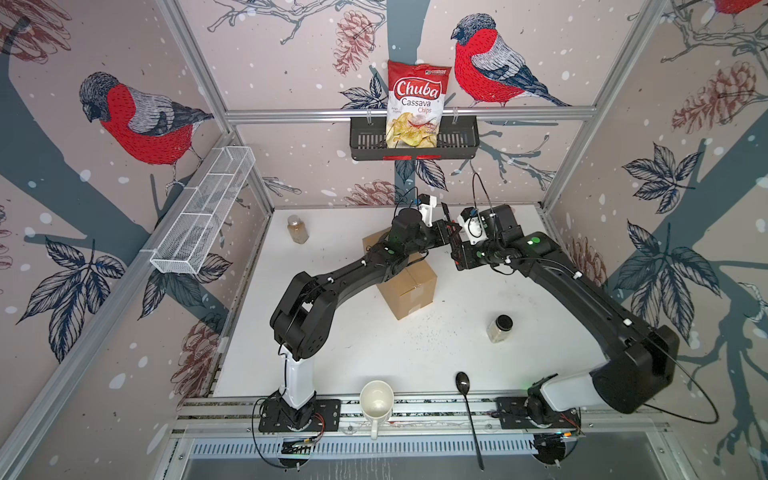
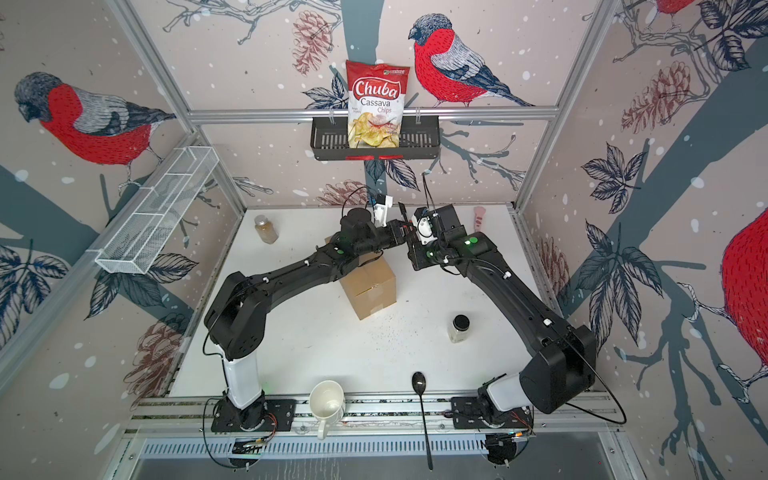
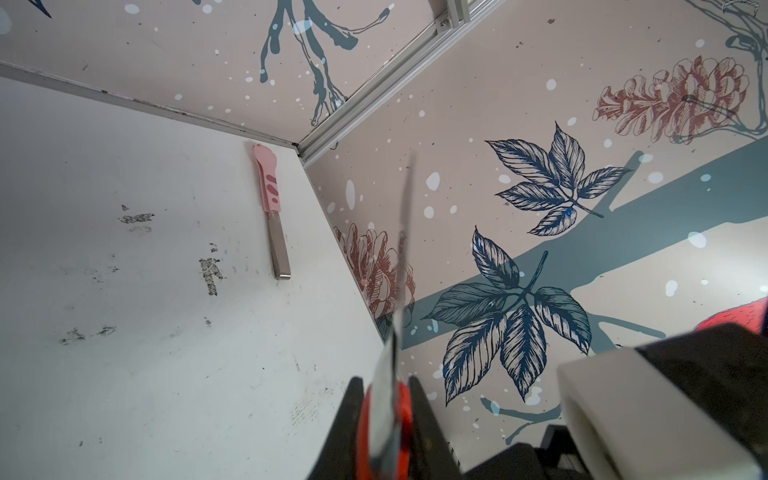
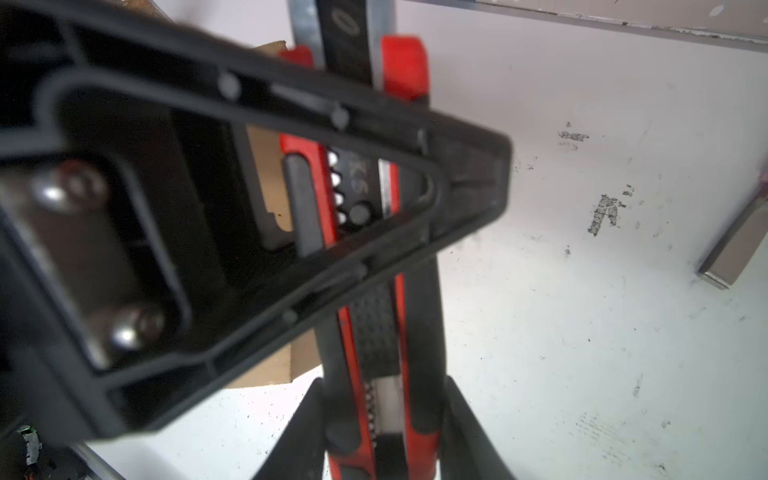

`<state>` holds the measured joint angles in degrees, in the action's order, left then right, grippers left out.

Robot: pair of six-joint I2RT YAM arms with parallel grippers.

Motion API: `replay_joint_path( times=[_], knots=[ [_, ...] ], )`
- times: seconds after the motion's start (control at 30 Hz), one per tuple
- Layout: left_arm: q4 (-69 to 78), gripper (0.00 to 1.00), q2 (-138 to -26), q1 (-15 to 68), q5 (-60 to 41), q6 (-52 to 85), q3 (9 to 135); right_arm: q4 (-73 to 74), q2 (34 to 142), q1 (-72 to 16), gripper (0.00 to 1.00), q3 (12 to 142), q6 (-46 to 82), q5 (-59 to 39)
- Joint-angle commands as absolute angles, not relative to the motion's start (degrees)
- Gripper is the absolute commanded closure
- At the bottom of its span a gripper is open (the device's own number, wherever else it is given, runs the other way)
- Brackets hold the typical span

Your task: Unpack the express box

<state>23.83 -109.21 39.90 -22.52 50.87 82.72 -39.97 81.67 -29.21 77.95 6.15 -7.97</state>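
The express box is a brown carton standing on the white table, partly under my left forearm. Its flaps look folded shut. Both grippers meet above the back of the table, just beyond the box. A red and black utility knife hangs between them, and its metal blade sticks out and up. My right gripper is shut on the knife's handle. My left gripper is shut on the knife's red front end, its fingers crossing the right wrist view.
A pink-handled cutter lies at the back right corner. A brown-filled jar stands back left, a black-lidded jar front right. A white mug and black spoon lie on the front rail. A chips bag stands in the wall basket.
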Motion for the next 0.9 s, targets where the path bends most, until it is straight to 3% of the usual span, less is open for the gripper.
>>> replay_joint_path(
  times=[0.0,0.23,0.73,0.87],
  knots=[
    [25.1,0.92,-109.2,39.5,-20.9,51.2,82.0,-33.7,79.8,-29.2,0.61,76.2,6.9,-8.2],
    [27.8,0.92,-109.3,39.5,-22.1,53.8,81.3,-31.0,80.1,-28.8,0.55,75.9,6.5,-9.2],
    [33.0,0.93,-109.0,39.8,-24.9,57.9,80.0,-29.4,84.6,-28.4,0.54,78.3,5.0,-12.2],
    [33.4,0.93,-108.8,39.8,-24.9,58.0,79.4,-29.6,85.4,-28.3,0.63,79.2,4.6,-12.6]
  ],
)
